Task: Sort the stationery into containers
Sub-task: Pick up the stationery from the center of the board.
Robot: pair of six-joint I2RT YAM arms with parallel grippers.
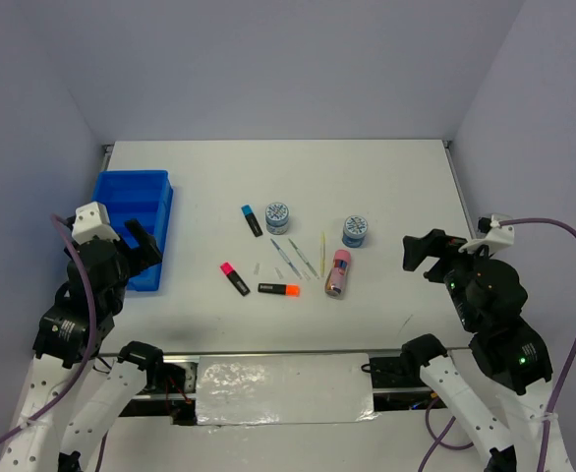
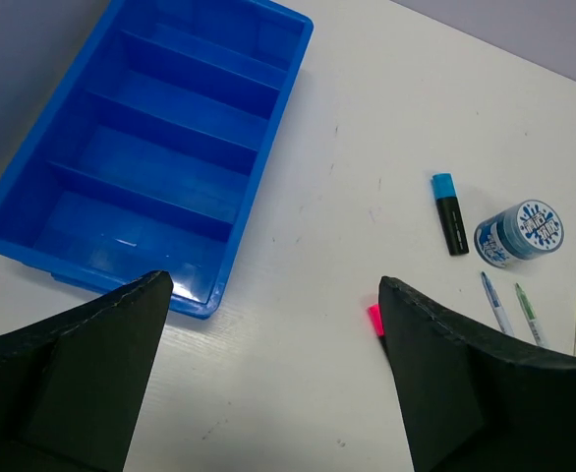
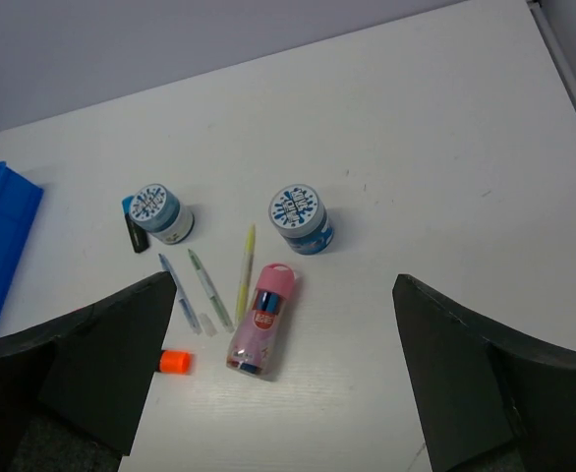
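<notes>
Left gripper (image 1: 143, 241), right gripper (image 1: 418, 254): jaws spread wide, empty. Stationery (image 1: 278, 289): loose on table (image 1: 396, 177) between them, well apart from both. Blue tray (image 1: 121, 192): near left gripper.

Glossy blue plastic tray (image 2: 268, 138)

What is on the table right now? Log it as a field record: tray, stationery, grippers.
tray: bright blue rectangular plastic tray, left side, visible compartments empty
highlighters: blue-capped black highlighter, pink-capped one, orange-capped one, all on the white table
jars: two round blue-white lidded jars, apart
pens: two thin pens, side by side
others: yellow stick beside pink tube
left gripper: open, empty, by the tray's near end
right gripper: open, empty, right of the items
</notes>
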